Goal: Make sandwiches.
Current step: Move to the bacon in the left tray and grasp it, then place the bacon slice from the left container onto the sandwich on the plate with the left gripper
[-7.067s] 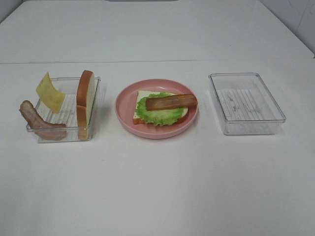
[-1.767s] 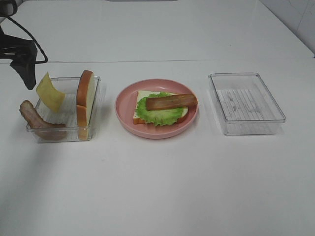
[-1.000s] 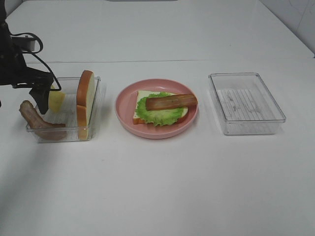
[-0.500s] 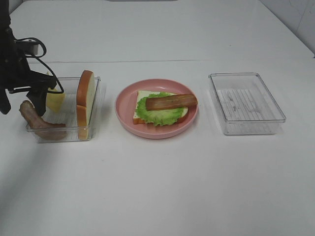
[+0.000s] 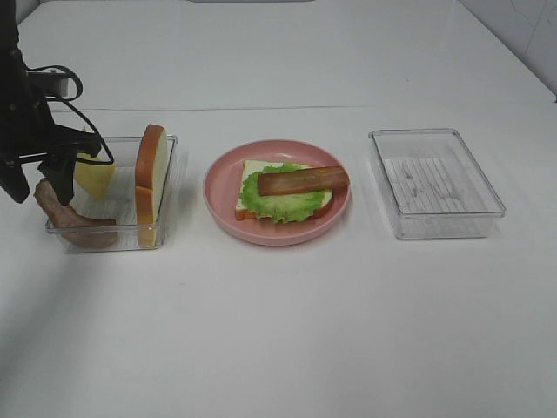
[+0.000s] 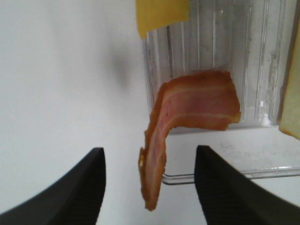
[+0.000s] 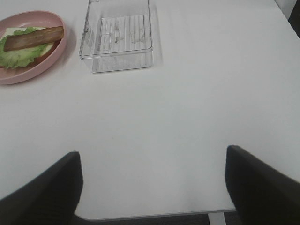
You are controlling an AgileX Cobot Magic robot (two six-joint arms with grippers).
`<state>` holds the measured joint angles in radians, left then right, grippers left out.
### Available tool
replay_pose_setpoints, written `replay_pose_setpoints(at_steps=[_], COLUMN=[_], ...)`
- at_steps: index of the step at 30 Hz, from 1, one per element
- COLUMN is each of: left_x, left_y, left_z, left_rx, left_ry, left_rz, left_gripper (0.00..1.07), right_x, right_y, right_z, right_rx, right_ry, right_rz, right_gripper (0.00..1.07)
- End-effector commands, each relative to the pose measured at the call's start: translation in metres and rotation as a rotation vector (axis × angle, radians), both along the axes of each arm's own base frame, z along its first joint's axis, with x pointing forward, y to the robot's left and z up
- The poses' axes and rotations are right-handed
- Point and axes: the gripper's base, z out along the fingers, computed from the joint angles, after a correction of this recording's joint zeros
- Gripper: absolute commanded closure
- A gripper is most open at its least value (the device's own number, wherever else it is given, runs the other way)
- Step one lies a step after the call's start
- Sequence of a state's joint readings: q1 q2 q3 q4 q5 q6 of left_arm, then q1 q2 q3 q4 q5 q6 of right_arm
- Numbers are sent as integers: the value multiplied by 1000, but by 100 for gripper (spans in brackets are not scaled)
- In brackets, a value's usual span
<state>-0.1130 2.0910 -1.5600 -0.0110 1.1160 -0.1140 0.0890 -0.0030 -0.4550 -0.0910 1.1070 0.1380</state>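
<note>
The sandwich on the pink plate point(image 5: 277, 237) is a bread slice point(image 5: 251, 167), green lettuce point(image 5: 278, 202) and one bacon strip point(image 5: 303, 180). It also shows in the right wrist view point(image 7: 33, 37). The left clear tray point(image 5: 104, 242) holds the second bacon strip point(image 5: 68, 216), the cheese square point(image 5: 94, 174) and an upright bread slice point(image 5: 150, 178). My left gripper point(image 5: 36, 187) is open and low at the tray's left edge. In the left wrist view the bacon's point(image 6: 187, 110) overhanging end lies between the left gripper's point(image 6: 149, 187) open fingers. My right gripper point(image 7: 152, 187) is open and empty over bare table.
An empty clear tray point(image 5: 435, 183) stands right of the plate; it also shows in the right wrist view point(image 7: 117, 42). A cable loops off the left arm point(image 5: 17, 104) above the left tray. The white table's seam runs behind the trays.
The left arm has come in from the far left and dropped beside the left tray, its fingers now astride the bacon's end. The cheese stands as before. The plate is unchanged.
</note>
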Motion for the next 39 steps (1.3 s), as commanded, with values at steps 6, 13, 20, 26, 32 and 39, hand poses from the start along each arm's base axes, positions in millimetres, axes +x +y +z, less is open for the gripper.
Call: replay_pose_setpoints(at_steps=[6,13,20,26,32,39], left_x=[1,3,4,2,-6,-28], left_y=[-1,0,-1,-4,-11,-17], left_z=[-1,-1,-1,6,44,104], left_rx=[-9,7,-1,-2,-29,-97], left_ry=[1,-23,-31,-43,-128,-242], left_rz=[13,32,28,20,9,18], left_gripper=[60,106,107,107,107,107], right_x=[-4,-4,-4,-4,-4,-4], right_y=[0,0,0,0,0,0], right_z=[0,0,0,0,0,0], right_rx=[6,6,6,6,6,9], right_ry=[-37,-37,-37,-37,-37,-35], right_rz=[4,4,4,4,4,6], right_gripper=[27,27,27,27,27,27])
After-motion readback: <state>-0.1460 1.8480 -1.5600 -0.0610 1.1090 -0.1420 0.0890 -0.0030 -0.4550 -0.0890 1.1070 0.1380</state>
